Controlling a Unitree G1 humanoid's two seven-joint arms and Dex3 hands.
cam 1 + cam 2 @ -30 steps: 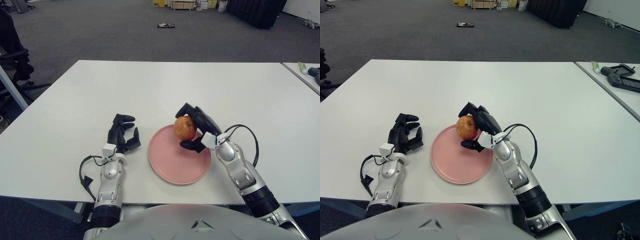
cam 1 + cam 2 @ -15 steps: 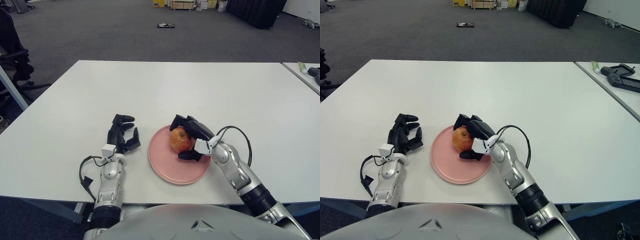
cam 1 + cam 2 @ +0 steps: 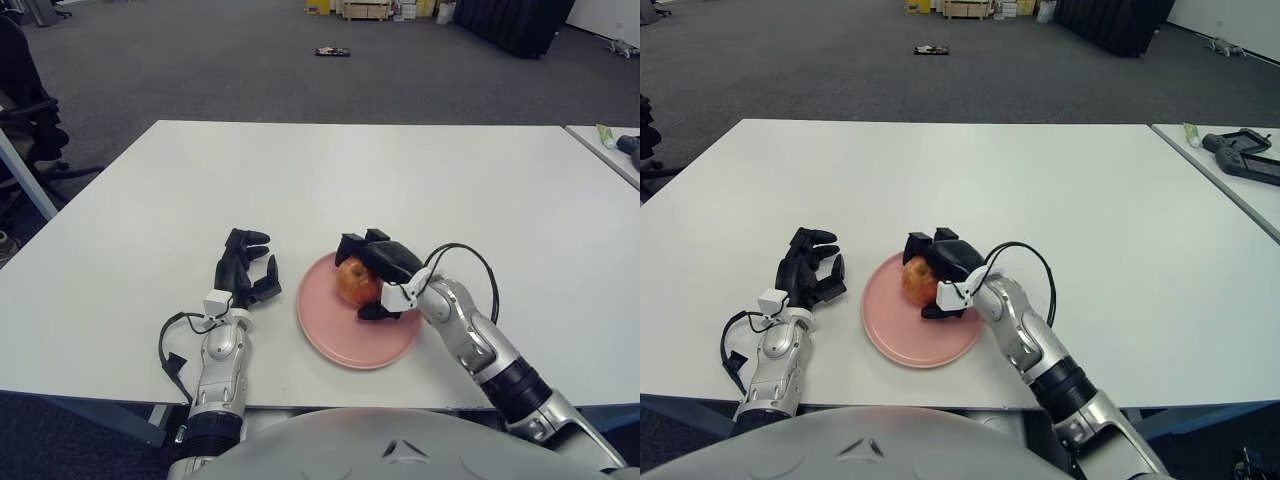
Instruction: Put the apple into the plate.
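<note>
Behind white table (image 3: pixel 350 170), grey carpeted floor (image 3: pixel 200 60).

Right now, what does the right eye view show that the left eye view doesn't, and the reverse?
Only the right eye view shows the black controller whole, on the neighbouring table. The left eye view shows more of the office chair at far left. Both share the white table, the right hand closed around the apple over the pink plate, and the left hand resting on the table left of the plate.

Both head-mounted eyes look forward and down, sharing the white table (image 3: pixel 300 170) from slightly offset positions.
</note>
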